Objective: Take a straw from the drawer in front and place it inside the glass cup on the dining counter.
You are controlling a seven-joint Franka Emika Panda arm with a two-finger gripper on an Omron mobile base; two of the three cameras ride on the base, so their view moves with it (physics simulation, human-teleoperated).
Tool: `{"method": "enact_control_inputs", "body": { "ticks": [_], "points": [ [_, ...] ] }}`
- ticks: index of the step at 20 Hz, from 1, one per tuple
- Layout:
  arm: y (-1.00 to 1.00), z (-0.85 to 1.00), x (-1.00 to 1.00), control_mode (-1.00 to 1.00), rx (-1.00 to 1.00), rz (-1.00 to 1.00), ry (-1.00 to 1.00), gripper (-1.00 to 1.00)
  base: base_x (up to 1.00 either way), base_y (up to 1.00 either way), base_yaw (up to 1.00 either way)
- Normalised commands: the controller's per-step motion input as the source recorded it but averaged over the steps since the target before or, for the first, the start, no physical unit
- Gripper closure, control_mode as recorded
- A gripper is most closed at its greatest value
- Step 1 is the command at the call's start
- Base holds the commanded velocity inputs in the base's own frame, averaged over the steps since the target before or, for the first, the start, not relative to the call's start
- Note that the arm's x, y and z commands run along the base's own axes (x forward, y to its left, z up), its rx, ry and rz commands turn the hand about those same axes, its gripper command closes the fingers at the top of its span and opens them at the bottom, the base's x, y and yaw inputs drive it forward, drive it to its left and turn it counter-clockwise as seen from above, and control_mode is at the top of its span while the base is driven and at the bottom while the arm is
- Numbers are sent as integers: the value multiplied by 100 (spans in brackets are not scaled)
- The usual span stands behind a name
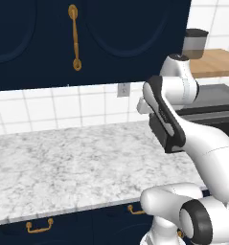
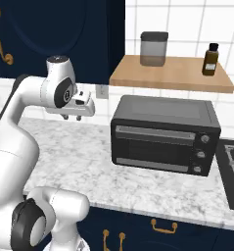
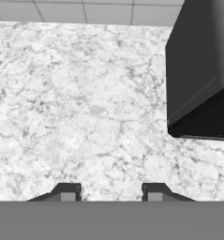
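Note:
My gripper (image 3: 111, 192) hangs open over the marble worktop (image 3: 76, 103), fingertips pointing down, with nothing between them. In the right base view the gripper (image 2: 72, 117) sits well above the worktop, left of the toaster oven. Below the worktop's front edge run shut navy drawer fronts (image 1: 63, 226) (image 2: 187, 230) with curved brass bar handles (image 1: 39, 226) (image 2: 163, 225). I cannot tell which of these is the task's drawer. The straw is hidden. The glass cup and the dining counter are out of view.
A black toaster oven (image 2: 165, 135) (image 3: 202, 70) stands on the worktop right of the gripper. Above it a wooden shelf (image 2: 172, 73) carries a grey canister (image 2: 153, 48) and a brown bottle (image 2: 212, 59). A stove (image 2: 233, 171) lies far right. Navy upper cabinets (image 1: 39, 38) hang above.

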Motion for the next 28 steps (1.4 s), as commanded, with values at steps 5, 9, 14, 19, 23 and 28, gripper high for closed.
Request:
{"method": "enact_control_inputs", "body": {
  "ticks": [5,9,14,19,23,28],
  "points": [
    [0,0,0,100,0,0,0,-100,-36,2,0],
    [0,0,0,100,0,0,0,-100,-76,0,0],
    [0,0,0,100,0,0,0,-100,-7,-40,33],
    [0,0,0,100,0,0,0,-100,0,-66,66],
    [0,0,0,100,0,0,0,-100,0,-67,67],
    [0,0,0,100,0,0,0,-100,-11,-72,65]
  ]
}}
